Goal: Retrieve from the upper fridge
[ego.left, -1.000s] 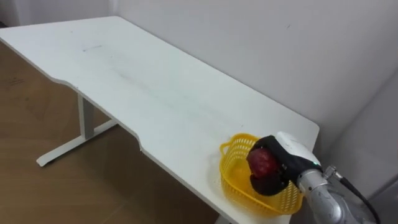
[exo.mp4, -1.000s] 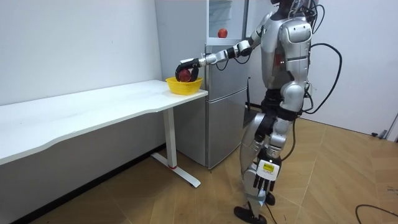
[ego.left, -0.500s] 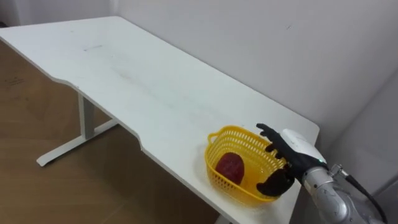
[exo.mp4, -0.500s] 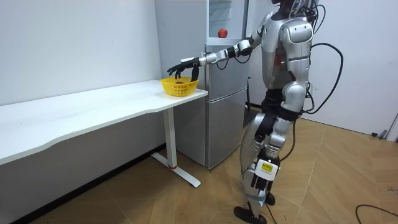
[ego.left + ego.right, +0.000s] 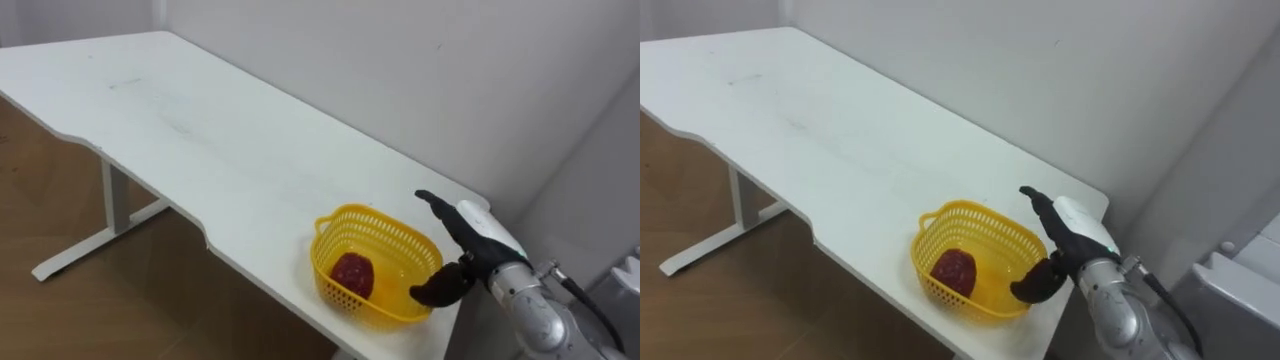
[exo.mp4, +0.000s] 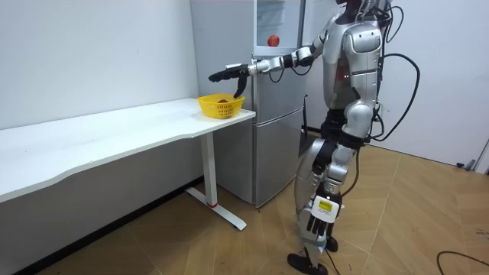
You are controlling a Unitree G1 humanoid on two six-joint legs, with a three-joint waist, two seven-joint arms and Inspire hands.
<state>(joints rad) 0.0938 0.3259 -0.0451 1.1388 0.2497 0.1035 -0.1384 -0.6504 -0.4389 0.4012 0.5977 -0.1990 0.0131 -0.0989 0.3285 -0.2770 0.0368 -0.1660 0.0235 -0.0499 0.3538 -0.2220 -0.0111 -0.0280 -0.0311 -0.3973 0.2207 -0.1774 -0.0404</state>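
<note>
Looking down from the head, we see a yellow basket (image 5: 340,295) standing on the white table (image 5: 200,130), close to the table's corner at 4 o'clock of the view. A dark red fruit (image 5: 351,272) lies inside the basket, on its floor, toward the 8 o'clock side. The right hand (image 5: 478,243) is at 3 o'clock of the basket, just beside its rim. Its fingers (image 5: 438,208) are straight and spread apart, and it holds nothing. Whether the thumb touches the basket, we cannot tell. In the room view the robot stands upright before the grey fridge (image 6: 275,145), the right arm stretched out over the table's end. A second red fruit (image 6: 272,40) sits in the upper compartment of the fridge, at 1 o'clock of the basket. The left hand (image 6: 319,223) hangs beside the leg; it is open.
</note>
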